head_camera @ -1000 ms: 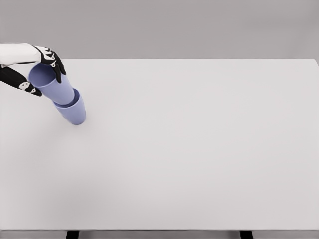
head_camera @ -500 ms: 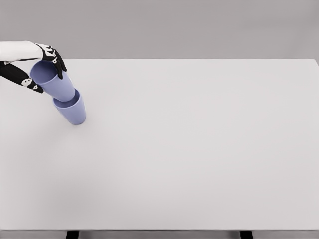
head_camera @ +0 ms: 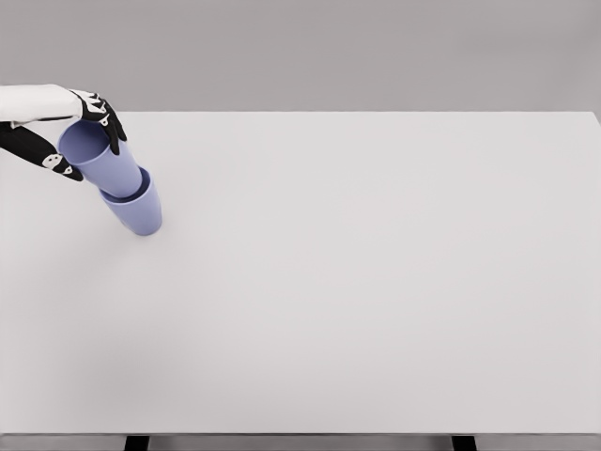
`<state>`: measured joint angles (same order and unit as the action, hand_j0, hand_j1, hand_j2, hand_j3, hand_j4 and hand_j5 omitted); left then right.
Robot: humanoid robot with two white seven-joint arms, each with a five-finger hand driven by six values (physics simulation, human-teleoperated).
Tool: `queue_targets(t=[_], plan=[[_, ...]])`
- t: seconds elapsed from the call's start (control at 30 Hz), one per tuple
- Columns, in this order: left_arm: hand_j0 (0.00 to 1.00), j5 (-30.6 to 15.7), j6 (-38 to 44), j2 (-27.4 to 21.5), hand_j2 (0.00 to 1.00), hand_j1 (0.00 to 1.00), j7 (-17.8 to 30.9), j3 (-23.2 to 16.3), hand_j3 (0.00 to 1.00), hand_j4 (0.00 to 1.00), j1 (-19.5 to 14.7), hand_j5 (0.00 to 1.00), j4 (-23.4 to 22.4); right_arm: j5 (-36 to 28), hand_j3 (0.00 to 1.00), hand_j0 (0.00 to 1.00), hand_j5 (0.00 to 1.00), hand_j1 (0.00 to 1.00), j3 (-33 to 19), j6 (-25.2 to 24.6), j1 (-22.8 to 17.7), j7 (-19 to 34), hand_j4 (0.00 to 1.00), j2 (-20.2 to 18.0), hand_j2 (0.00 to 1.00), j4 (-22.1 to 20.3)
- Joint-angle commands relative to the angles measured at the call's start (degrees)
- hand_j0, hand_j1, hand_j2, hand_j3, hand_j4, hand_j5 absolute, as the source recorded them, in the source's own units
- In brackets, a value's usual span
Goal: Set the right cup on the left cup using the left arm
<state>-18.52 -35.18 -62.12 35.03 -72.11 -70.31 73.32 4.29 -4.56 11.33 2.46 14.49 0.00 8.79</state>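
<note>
Lowered slightly since half a second ago, left hand point(head_camera: 66, 132) reaches from the left edge, fingers wrapped around upper cup point(head_camera: 101, 158), nested tilted in lower cup point(head_camera: 136, 209) on table point(head_camera: 376, 282).

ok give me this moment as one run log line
left hand: shut on upper cup | upper cup: bottom nested in lower cup | lower cup: on table, far left | right hand: not in view

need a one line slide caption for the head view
Left hand grips the upper blue cup, its base nested in the lower blue cup on the white table.
</note>
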Motion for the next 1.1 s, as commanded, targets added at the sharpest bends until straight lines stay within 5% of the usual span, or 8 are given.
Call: queue_targets(t=[0.0,0.4,0.47,0.57,0.63,0.83,1.07], plan=[[0.5,-0.3,0.2,0.0,0.5,0.5,0.0,0.1,0.5,0.5,0.0,0.5,-0.1,0.0,1.0,1.0,1.0,1.0,0.0,0.0,0.0,0.0,1.0,0.0,1.0,0.0],[0.51,-0.3,0.2,0.7,0.51,0.51,0.0,0.3,0.51,0.51,0.7,0.51,-0.5,0.0,1.0,1.0,1.0,1.0,0.0,0.0,0.0,0.0,1.0,0.0,1.0,0.0],[0.57,-0.2,0.2,0.7,0.57,0.57,0.0,0.3,0.57,0.57,0.7,0.57,-0.5,0.0,1.0,1.0,1.0,1.0,0.0,0.0,0.0,0.0,1.0,0.0,1.0,0.0],[0.89,-0.2,0.2,0.7,0.89,0.89,0.0,0.3,0.89,0.89,0.7,0.89,-0.5,0.0,1.0,1.0,1.0,1.0,0.0,0.0,0.1,0.0,1.0,0.0,1.0,0.0],[0.95,-0.1,0.2,0.6,0.95,0.95,0.0,0.3,0.95,0.95,0.7,0.95,-0.5,0.0,1.0,1.0,1.0,1.0,0.0,0.0,0.0,0.0,1.0,0.0,1.0,0.0],[1.0,-0.1,0.2,0.2,1.0,1.0,0.0,0.7,1.0,1.0,0.7,1.0,-0.2,0.0,1.0,1.0,1.0,1.0,0.0,0.0,0.0,0.0,1.0,0.0,1.0,0.0],[1.0,-2.7,0.2,-0.4,1.0,1.0,0.0,7.0,1.0,1.0,4.1,1.0,5.4,0.0,1.0,1.0,1.0,1.0,0.0,0.0,0.0,0.0,1.0,0.0,1.0,0.0]])
